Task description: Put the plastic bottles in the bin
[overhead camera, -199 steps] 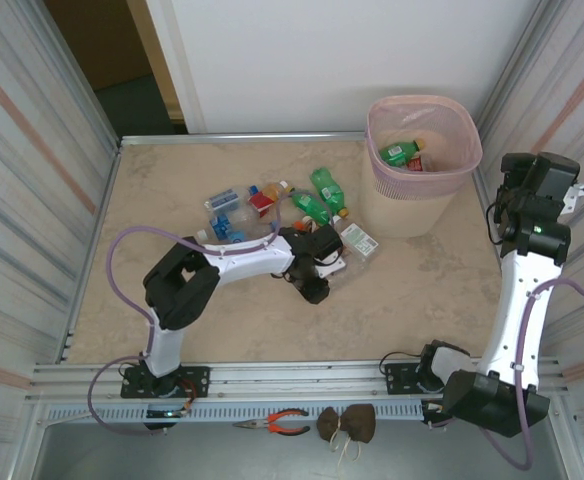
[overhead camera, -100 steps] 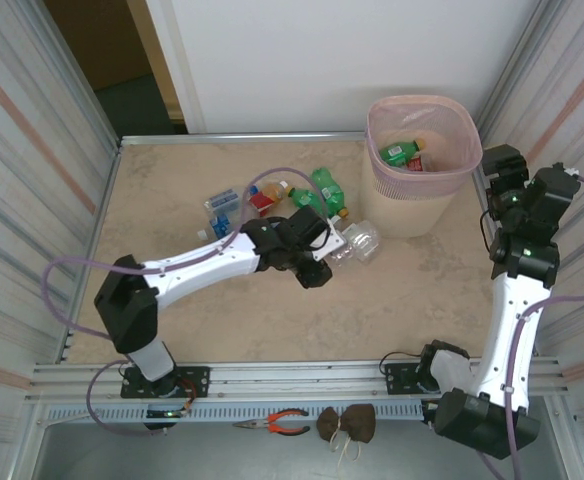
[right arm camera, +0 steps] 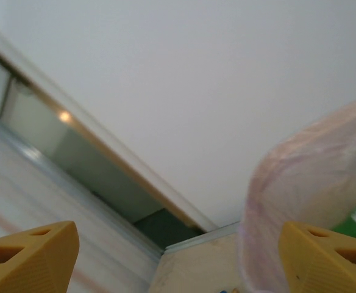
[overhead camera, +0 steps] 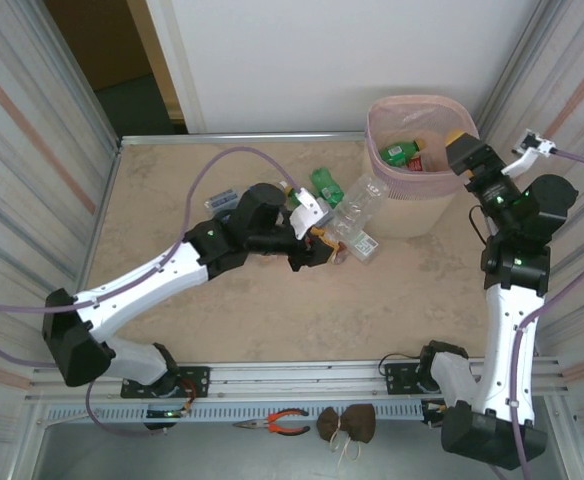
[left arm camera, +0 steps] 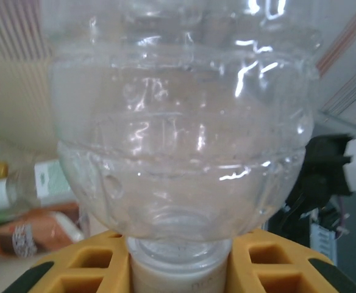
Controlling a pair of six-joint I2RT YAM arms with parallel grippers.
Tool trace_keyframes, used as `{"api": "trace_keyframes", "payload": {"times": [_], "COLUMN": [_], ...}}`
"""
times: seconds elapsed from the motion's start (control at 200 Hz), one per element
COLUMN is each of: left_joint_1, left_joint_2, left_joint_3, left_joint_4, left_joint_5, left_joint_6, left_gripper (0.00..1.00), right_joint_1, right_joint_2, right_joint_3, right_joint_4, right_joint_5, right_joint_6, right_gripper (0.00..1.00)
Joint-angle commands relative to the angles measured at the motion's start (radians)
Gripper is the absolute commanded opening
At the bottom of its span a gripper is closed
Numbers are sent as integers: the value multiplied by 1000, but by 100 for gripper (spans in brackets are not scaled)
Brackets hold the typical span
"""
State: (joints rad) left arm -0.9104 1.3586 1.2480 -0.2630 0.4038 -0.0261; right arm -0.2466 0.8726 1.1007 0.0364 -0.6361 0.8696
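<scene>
That clear bottle (left arm camera: 184,134) is glossy, crinkly see-through plastic with loads of glare. The left gripper (left arm camera: 179,268) looks like matt yellow plastic. The bin (overhead camera: 412,210) is pale pink plastic, slightly translucent. The tabletop (overhead camera: 172,190) is matt beige with a stone look. The side walls (overhead camera: 32,150) look like striped wallpaper.

Left arm (overhead camera: 142,285), right arm (overhead camera: 500,330): white link shells recorded, black joint housings noted. Lilac cables (overhead camera: 237,151) logged, looped alongside. Left fingers (left arm camera: 74,268), right fingers (right arm camera: 28,256): yellow moulded plastic listed, square recesses cut in.
</scene>
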Motion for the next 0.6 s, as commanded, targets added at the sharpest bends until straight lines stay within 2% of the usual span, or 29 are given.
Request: {"api": "trace_keyframes", "payload": {"times": [0.0, 0.205, 0.416, 0.596], "left_joint_1": [5, 4, 4, 4], "left_joint_2": [-76, -142, -162, -165], "left_joint_3": [-23, -48, -48, -48], "left_joint_4": [175, 340, 436, 467], "left_joint_5": [124, 208, 285, 323], "left_joint_6": [-15, -39, -55, -63], "left_gripper": [27, 27, 27, 27], "right_joint_1": [85, 310, 475, 624], "right_joint_2": [-43, -104, -92, -79], "right_joint_3": [-1, 20, 65, 97], "right_joint_4": [173, 168, 181, 113], "right_joint_5": [-134, -102, -207, -241], "right_joint_6": [-94, -284, -356, -461], "right_gripper": [85, 84, 84, 91]}}
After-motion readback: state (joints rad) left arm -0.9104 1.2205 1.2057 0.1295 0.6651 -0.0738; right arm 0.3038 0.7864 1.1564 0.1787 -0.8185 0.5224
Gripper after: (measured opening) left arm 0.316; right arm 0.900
